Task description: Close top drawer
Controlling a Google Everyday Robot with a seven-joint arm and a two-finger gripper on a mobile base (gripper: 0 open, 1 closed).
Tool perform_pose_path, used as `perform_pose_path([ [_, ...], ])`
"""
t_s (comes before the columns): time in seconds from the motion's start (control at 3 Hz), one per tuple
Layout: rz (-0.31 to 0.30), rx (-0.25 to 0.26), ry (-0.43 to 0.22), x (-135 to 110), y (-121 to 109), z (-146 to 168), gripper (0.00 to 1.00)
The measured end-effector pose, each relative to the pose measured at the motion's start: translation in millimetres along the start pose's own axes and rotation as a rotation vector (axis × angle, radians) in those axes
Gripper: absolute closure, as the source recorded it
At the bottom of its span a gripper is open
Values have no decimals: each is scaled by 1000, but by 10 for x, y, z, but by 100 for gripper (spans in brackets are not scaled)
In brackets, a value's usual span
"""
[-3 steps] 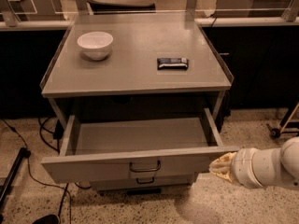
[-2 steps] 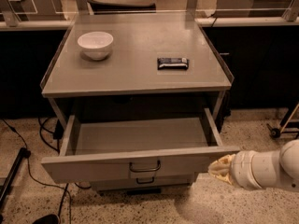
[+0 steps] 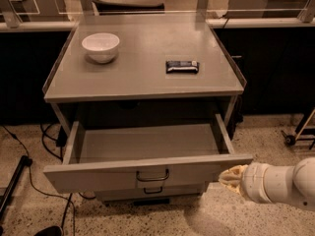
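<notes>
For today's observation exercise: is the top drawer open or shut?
Open: the top drawer is pulled out, its inside visible. The claw sits by its front's right end.

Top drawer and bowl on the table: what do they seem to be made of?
The top drawer looks like grey-brown wood or laminate board, matte: flat walls, even colour. The bowl looks like glazed white ceramic, though plastic is possible: smooth, soft shine. The gripper sits by the drawer front's right end.

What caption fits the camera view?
Gripper at front corner of the open top drawer; bowl and packet on the tabletop.
</notes>
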State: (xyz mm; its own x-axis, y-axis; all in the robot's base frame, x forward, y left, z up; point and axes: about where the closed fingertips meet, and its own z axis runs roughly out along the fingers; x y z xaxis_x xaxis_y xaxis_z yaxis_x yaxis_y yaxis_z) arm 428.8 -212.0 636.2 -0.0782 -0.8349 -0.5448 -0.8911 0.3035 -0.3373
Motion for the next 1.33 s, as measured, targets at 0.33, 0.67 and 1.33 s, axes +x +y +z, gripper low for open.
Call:
perform_pose_path([
  [0.33,-55,73,-51,-41,-88,173,100],
  [0.67,-104,117,-105,-145,-182,347,100],
  [1.33,-188,166,-209,-480,-447,770,100],
])
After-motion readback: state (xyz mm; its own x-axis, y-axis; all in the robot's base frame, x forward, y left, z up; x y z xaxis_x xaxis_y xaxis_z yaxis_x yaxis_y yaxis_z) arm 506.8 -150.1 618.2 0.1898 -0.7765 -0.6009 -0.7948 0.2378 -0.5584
